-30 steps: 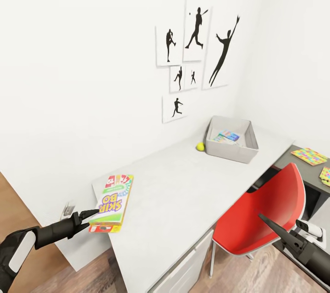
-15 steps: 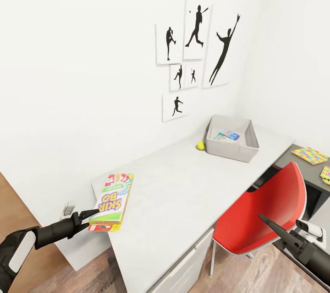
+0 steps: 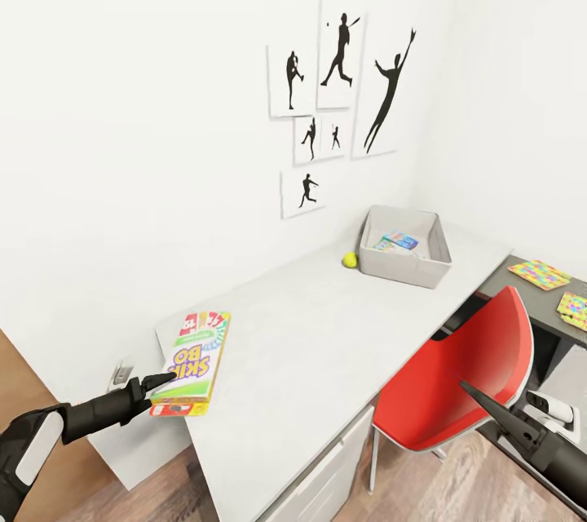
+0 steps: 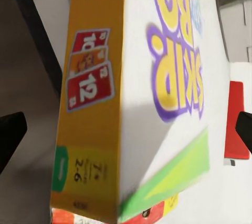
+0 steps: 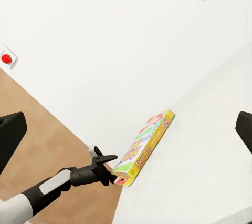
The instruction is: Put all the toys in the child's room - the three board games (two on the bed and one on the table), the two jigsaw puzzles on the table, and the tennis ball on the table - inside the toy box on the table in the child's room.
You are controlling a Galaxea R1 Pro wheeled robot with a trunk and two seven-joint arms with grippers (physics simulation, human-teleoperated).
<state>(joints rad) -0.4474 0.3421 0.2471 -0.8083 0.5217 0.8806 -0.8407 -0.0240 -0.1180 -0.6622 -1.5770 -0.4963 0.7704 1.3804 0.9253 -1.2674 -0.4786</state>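
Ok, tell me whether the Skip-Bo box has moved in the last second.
No. The Skip-Bo box sits over the same corner of the table. Its slight leftward drift matches that of the wall pictures, so the camera turned.

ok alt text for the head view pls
The left gripper is open around a Skip-Bo game box over the near end of a grey desk; a toy box and tennis ball sit at the far end.

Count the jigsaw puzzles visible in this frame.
2. One jigsaw puzzle lies on the lower dark desk section beyond the red chair; the second sits nearer on that section, cut by the picture's edge.
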